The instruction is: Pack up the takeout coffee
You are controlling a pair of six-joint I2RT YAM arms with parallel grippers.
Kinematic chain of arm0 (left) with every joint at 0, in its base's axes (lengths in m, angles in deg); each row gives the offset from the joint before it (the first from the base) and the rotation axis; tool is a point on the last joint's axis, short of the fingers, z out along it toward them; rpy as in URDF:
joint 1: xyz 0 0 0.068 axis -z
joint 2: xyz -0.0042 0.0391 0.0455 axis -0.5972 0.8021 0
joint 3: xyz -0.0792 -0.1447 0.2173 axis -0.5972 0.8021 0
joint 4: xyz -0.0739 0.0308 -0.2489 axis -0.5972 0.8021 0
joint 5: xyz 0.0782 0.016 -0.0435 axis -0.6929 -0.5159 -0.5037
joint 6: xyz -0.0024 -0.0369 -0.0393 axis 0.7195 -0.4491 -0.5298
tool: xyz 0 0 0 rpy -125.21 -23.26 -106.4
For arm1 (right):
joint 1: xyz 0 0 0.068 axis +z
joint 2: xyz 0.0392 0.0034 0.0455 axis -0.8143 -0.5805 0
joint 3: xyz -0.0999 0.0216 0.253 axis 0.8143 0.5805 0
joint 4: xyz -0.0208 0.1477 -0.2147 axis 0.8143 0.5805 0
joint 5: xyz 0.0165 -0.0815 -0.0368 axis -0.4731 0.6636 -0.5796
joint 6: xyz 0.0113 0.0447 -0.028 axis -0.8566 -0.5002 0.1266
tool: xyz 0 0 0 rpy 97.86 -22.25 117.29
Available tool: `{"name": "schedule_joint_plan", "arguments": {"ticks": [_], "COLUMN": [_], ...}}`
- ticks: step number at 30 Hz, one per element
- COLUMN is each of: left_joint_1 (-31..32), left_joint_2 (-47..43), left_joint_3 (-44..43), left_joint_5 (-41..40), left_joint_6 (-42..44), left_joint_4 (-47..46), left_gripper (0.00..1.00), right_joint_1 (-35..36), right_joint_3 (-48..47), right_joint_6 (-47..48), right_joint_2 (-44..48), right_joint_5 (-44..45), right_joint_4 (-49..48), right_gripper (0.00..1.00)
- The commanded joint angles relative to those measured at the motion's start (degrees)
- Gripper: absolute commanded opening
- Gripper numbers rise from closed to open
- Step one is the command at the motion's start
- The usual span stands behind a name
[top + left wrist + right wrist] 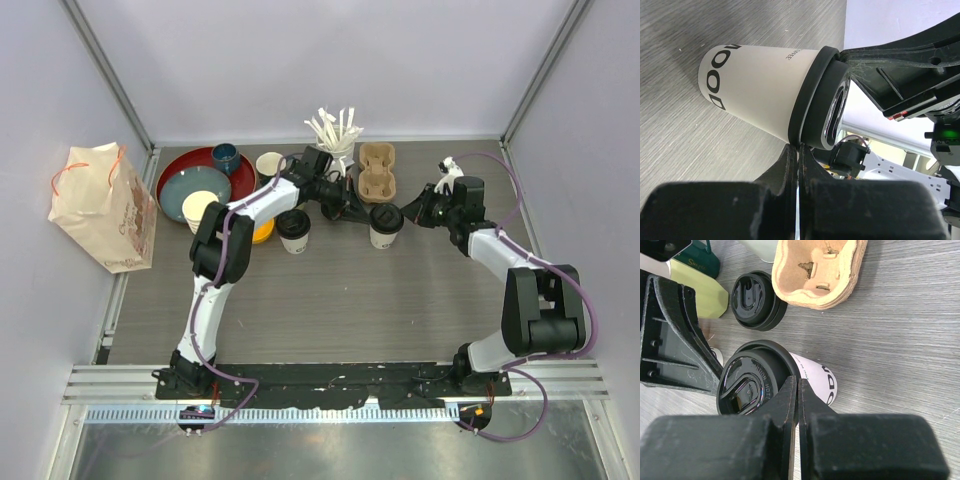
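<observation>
We are only beginning: left gripper (798,150) and right gripper (798,385), both closed, are pinching the lid rim of one black-lidded white paper cup (386,228); second lidded cup (293,232) and empty brown cardboard carrier (377,170) are waiting.

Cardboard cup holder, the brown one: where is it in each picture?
Top external: the cardboard cup holder sits at the back of the table, near the middle.
Left wrist: not in it.
Right wrist: the holder lies along the top edge, partly cut off.
Shared landmark: the black-lidded cup, the right one of two from above, large in both wrist views.
</observation>
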Motion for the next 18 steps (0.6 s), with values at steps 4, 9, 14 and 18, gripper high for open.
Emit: {"name": "schedule_joint_plan", "arguments": {"ticks": [4, 9, 14, 18], "left_joint_1": [1.21, -0.11, -0.90, -1.43], "left_joint_2": [-2.03, -4.85, -7.84, -9.16], "left_joint_3": [2.09, 4.90, 7.01, 8.42], "left_joint_5": [-8.48, -9.89, -10.51, -10.51], "left_joint_6": [9.63, 11.13, 13.42, 14.82], "left_joint_4": [10.24, 9.89, 10.59, 10.94], "left_gripper": [0.00, 0.00, 0.00, 0.05], "right_joint_1": [5.08, 8.33, 10.35, 11.76], "right_joint_3": [3.10, 3.10, 2.75, 1.70], "right_joint_6": [-0.16, -1.92, -2.97, -2.89], "right_joint_2": [-1.43, -2.13, -2.66, -3.01], "right_joint_5": [1.19, 1.72, 1.89, 2.07], "right_joint_4": [9.34, 6.71, 5.29, 5.29], "right_gripper": [0.01, 0.01, 0.01, 0.01]}}
